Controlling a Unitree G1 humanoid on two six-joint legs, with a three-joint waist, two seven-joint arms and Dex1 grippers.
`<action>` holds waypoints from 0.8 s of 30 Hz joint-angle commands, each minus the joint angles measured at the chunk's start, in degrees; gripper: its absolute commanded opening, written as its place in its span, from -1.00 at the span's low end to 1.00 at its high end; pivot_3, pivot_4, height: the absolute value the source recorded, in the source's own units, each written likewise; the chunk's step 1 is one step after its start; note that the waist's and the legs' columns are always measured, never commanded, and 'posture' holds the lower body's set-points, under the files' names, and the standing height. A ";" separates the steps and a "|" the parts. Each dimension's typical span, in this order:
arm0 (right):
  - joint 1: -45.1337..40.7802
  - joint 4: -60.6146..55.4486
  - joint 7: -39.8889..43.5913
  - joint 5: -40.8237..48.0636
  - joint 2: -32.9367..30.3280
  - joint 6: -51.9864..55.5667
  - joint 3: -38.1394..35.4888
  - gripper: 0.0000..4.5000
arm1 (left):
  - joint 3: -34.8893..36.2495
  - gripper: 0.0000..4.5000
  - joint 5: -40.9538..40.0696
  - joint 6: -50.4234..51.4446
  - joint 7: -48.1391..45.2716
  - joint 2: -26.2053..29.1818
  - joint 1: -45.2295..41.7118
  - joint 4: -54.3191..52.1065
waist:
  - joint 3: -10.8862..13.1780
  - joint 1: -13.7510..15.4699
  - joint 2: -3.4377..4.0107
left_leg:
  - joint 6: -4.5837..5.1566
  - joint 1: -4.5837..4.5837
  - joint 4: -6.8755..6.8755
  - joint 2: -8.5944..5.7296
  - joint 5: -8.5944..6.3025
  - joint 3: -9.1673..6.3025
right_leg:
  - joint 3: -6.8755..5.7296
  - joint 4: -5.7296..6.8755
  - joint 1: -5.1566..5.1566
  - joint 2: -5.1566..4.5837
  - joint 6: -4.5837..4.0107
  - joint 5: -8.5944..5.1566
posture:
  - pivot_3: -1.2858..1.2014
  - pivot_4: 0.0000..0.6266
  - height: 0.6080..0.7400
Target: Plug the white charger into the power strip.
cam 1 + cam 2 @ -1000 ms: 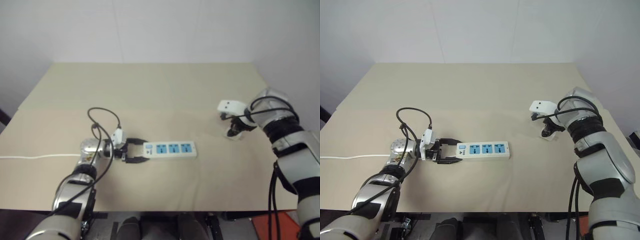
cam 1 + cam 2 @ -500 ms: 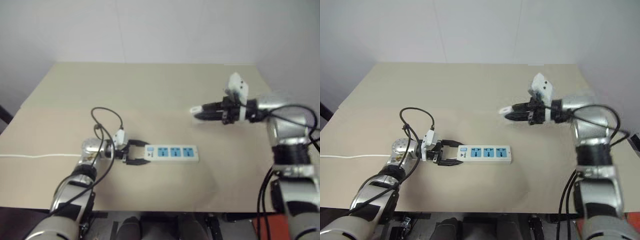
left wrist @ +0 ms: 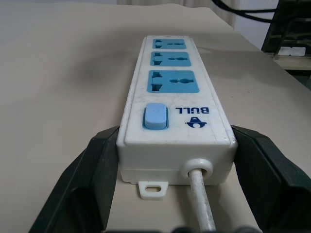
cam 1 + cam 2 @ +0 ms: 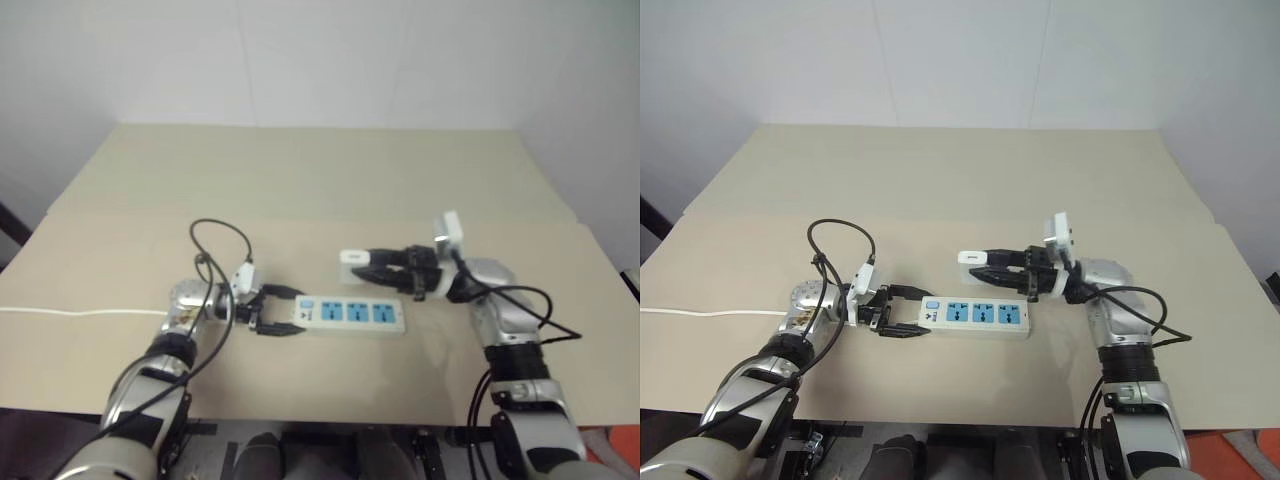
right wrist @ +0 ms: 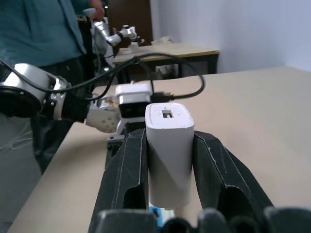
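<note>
The power strip [image 4: 352, 313], a white bar with three blue sockets, lies flat on the beige table [image 4: 320, 180] near its front. My left gripper [image 4: 276, 310] is shut on its switch end, one black finger [image 3: 99, 174] pressed against each side. The white charger [image 4: 973, 257] hangs just above and behind the strip's left half. My right gripper [image 4: 996, 266] is shut on it and points level toward my left. In the right wrist view the charger [image 5: 169, 145] stands clamped between the two fingers [image 5: 127, 170], its end face with a small port showing. Its prongs are hidden.
The strip's thin white cord [image 4: 60, 312] runs left off the table edge. Black cables [image 4: 215, 240] loop above my left wrist. A person in a teal top [image 5: 43, 29] stands beyond the table's left side. Open tabletop lies behind and to the right.
My right arm swung in from the table's right side toward the middle. Its gripper turned to point left and carried the charger over the strip. The left gripper kept its hold.
</note>
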 commanded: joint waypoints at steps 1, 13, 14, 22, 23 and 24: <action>-0.84 3.09 0.38 -0.40 1.64 -4.36 1.38 -0.52 | 0.26 0.43 1.27 0.56 -0.66 -0.87 0.91 -0.43 | 0.00 0.03 0.00 | 0.00 0.00 0.00 0.00 0.00 0.00 | 0.00 0.00 0.00 0.00 0.00 0.00 | 0.03 -0.52 1.00; -2.85 14.41 2.45 -1.21 4.78 -9.91 2.56 -0.52 | 1.93 0.43 2.84 1.47 -0.66 -1.52 0.44 -0.58 | 0.01 0.15 0.01 | -0.06 0.02 0.00 0.00 0.04 0.00 | 0.00 0.01 0.03 0.00 0.00 0.00 | 0.03 -0.52 1.00; -2.78 14.68 2.54 -1.08 4.96 -10.00 2.45 -0.52 | 1.93 0.43 2.91 1.54 -0.66 -1.49 0.40 -0.56 | 0.01 0.15 0.01 | -0.06 0.02 0.00 0.00 0.04 0.00 | 0.00 0.01 0.02 0.00 0.00 0.00 | 0.03 -0.52 1.00; -2.24 16.89 2.45 -1.41 5.99 -11.70 2.49 -0.52 | 1.97 0.43 3.06 1.62 -0.66 -1.46 0.35 -0.48 | 0.01 0.14 0.01 | -0.07 0.04 0.00 0.00 0.04 0.00 | 0.00 0.03 0.04 0.00 0.00 0.00 | 0.03 -0.52 1.00; -2.26 17.22 2.58 -1.43 6.00 -11.88 2.45 -0.52 | 2.03 0.43 3.04 1.63 -0.66 -1.49 0.43 -0.57 | 0.01 0.14 0.01 | -0.07 0.04 0.00 0.00 0.04 0.00 | 0.00 0.03 0.04 0.00 0.00 0.00 | 0.03 -0.52 1.00; -2.35 17.56 2.63 -1.47 5.95 -11.91 2.44 -0.52 | 2.09 0.43 3.05 1.63 -0.66 -1.51 0.49 -0.63 | 0.01 0.14 0.01 | -0.07 0.04 0.00 0.00 0.04 0.00 | 0.00 0.03 0.04 0.00 0.00 0.00 | 0.03 -0.52 1.00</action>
